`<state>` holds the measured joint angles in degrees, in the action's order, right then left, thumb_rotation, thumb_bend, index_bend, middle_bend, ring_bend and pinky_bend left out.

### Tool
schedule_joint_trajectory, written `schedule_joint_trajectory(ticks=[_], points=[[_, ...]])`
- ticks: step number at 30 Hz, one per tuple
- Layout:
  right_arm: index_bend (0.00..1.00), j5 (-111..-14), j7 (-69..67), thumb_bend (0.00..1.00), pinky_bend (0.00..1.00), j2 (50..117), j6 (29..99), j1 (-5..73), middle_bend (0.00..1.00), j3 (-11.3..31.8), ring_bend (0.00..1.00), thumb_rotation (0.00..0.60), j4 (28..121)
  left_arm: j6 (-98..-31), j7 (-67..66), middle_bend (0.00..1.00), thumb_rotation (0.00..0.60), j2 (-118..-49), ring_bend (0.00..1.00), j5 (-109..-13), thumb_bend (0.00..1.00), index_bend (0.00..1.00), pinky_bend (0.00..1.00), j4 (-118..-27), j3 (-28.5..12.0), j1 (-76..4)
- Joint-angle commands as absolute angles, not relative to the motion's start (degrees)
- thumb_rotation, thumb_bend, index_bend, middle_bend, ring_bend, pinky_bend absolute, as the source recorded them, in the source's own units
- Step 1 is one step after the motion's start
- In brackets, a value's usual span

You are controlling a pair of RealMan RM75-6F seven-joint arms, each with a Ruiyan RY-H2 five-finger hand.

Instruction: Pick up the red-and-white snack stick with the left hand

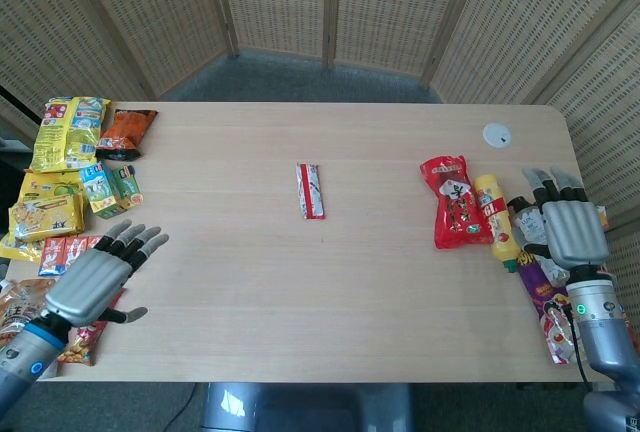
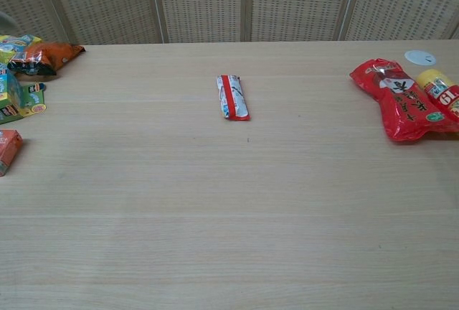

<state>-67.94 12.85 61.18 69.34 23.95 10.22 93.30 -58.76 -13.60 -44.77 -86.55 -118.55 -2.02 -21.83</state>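
Observation:
The red-and-white snack stick point(image 1: 310, 191) lies flat near the middle of the table, its long side running front to back; the chest view shows it too point(image 2: 232, 97). My left hand point(image 1: 92, 283) hovers at the table's left front, fingers spread and empty, well to the left of the stick. My right hand point(image 1: 566, 232) is at the right edge, fingers straight and apart, holding nothing. Only a fingertip of my left hand shows in the chest view, at its upper left edge.
Several snack packs crowd the left edge, among them a yellow bag point(image 1: 66, 132), an orange bag point(image 1: 127, 132) and green boxes point(image 1: 110, 188). On the right lie a red packet point(image 1: 456, 202), a yellow tube point(image 1: 495, 214) and a white disc point(image 1: 496, 134).

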Motion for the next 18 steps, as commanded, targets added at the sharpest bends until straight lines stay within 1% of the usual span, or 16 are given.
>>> schedule_joint_trajectory(ticks=[1,8,18], points=[[0.00,-67.84,13.37,0.32,0.00,61.42,69.22,24.05,0.00,10.30,0.00,0.512,92.73,-56.03,-16.70,0.00,0.517,-48.50,0.00,-84.48,0.22,0.00,0.00,-114.74,-3.69,-24.99],[0.00,-68.27,13.46,0.33,0.00,60.42,69.68,23.58,0.00,10.45,0.00,0.513,93.30,-52.60,-18.98,0.00,0.518,-55.52,0.00,-82.13,0.22,0.00,0.00,-107.23,-5.15,-29.46],[0.00,-70.12,13.36,0.32,0.00,58.41,72.12,21.59,0.00,9.94,0.00,0.514,95.30,-44.55,-15.34,0.00,0.519,-64.01,0.00,-76.24,0.22,0.00,0.00,-97.41,-7.84,-37.35]])
